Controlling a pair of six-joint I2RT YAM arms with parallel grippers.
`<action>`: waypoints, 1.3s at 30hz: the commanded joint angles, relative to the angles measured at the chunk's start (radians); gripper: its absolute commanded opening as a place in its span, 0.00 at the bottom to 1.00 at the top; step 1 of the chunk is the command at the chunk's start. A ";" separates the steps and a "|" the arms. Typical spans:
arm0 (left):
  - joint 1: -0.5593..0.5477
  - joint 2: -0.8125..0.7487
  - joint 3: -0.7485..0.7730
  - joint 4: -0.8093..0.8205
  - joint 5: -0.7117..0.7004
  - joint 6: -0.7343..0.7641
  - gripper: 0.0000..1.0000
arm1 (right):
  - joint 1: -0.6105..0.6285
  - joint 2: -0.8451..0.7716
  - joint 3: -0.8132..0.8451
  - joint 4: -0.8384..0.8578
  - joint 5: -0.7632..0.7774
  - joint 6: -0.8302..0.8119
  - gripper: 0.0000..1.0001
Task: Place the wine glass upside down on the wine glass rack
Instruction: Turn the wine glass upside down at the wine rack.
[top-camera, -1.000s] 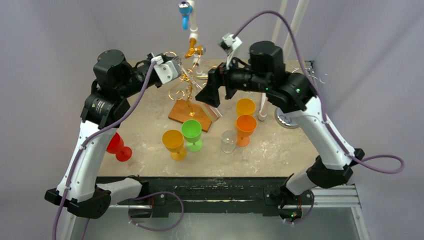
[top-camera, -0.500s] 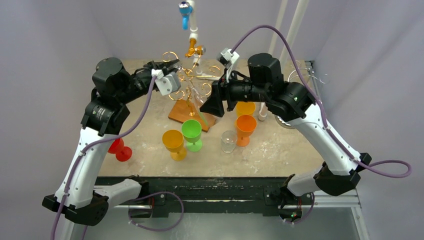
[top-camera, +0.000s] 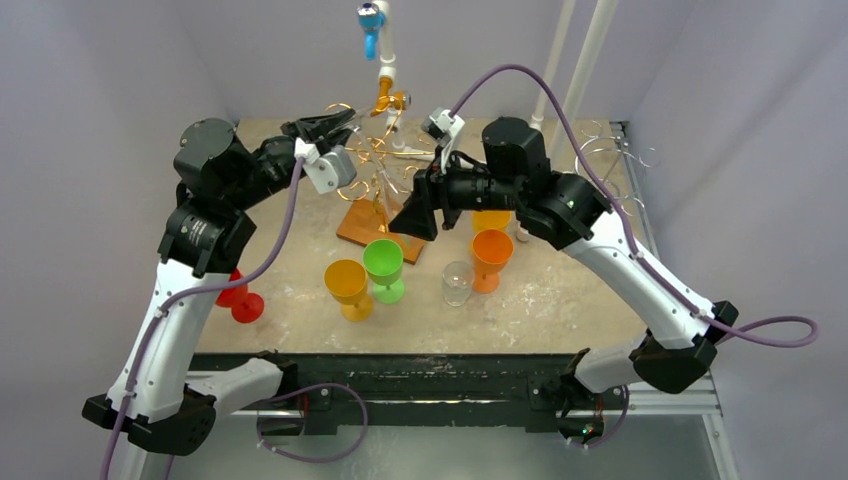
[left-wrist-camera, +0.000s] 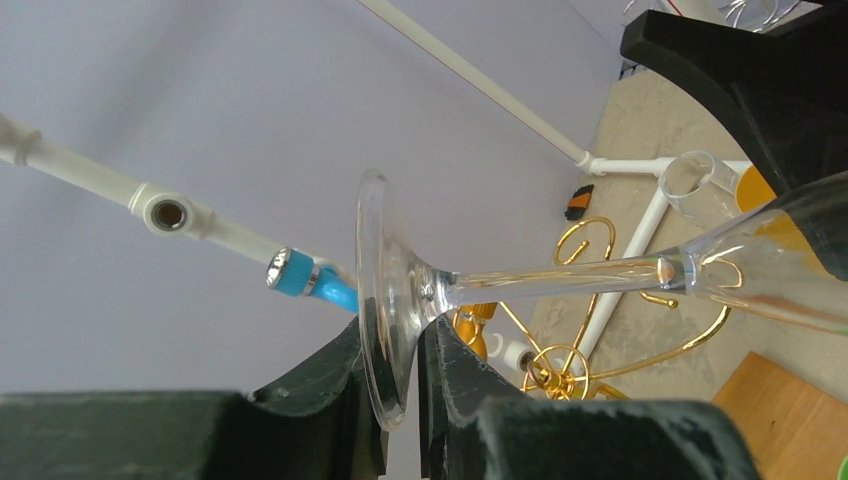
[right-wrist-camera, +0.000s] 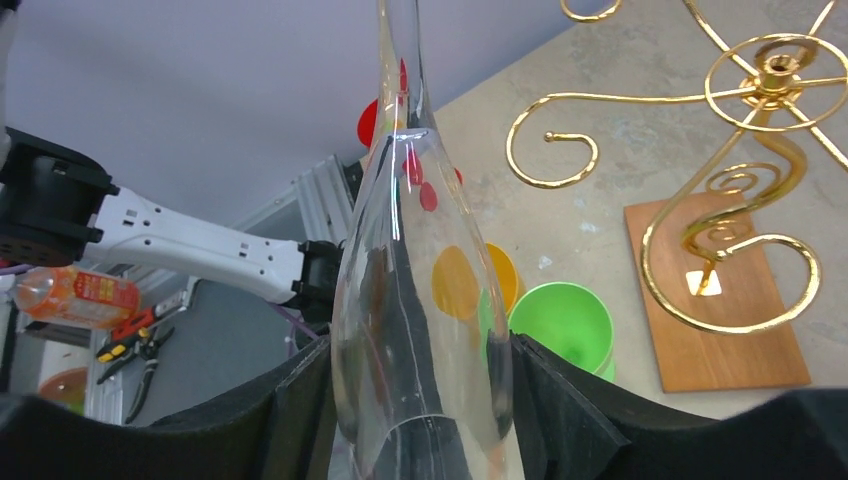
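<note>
A clear wine glass (left-wrist-camera: 540, 278) is held tilted, foot up, in the air above the gold wire rack (top-camera: 378, 185), which stands on a wooden base (top-camera: 378, 232). My left gripper (left-wrist-camera: 400, 385) is shut on the edge of the glass's round foot (left-wrist-camera: 385, 300), up at the back over the rack (left-wrist-camera: 570, 360). My right gripper (right-wrist-camera: 420, 400) is shut on the glass's bowl (right-wrist-camera: 420, 330), its black pads pressing both sides. From above, the left gripper (top-camera: 335, 125) and the right gripper (top-camera: 412, 210) face each other across the rack. The rack's curled arms (right-wrist-camera: 745, 150) carry nothing.
Plastic goblets stand in front of the rack: yellow (top-camera: 348, 285), green (top-camera: 383, 265), orange (top-camera: 491, 255), another yellow one behind it (top-camera: 491, 213), and red (top-camera: 235, 295) at the left. A clear tumbler (top-camera: 458, 283) stands among them. A white pipe with a blue cap (top-camera: 371, 20) hangs overhead.
The right arm has moved left toward the rack and its jaws have closed from wide open onto the glass's bowl. The left arm has barely moved, still holding the foot.
</note>
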 joint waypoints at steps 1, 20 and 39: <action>-0.001 -0.031 -0.005 0.060 0.051 -0.013 0.00 | 0.011 -0.035 -0.064 0.144 -0.005 0.053 0.55; -0.001 0.014 0.137 -0.377 -0.146 -0.202 0.88 | 0.017 -0.253 -0.537 0.425 0.343 0.098 0.04; 0.000 0.090 0.098 -0.468 -0.595 -0.360 0.66 | 0.036 -0.203 -0.640 0.583 0.424 0.056 0.01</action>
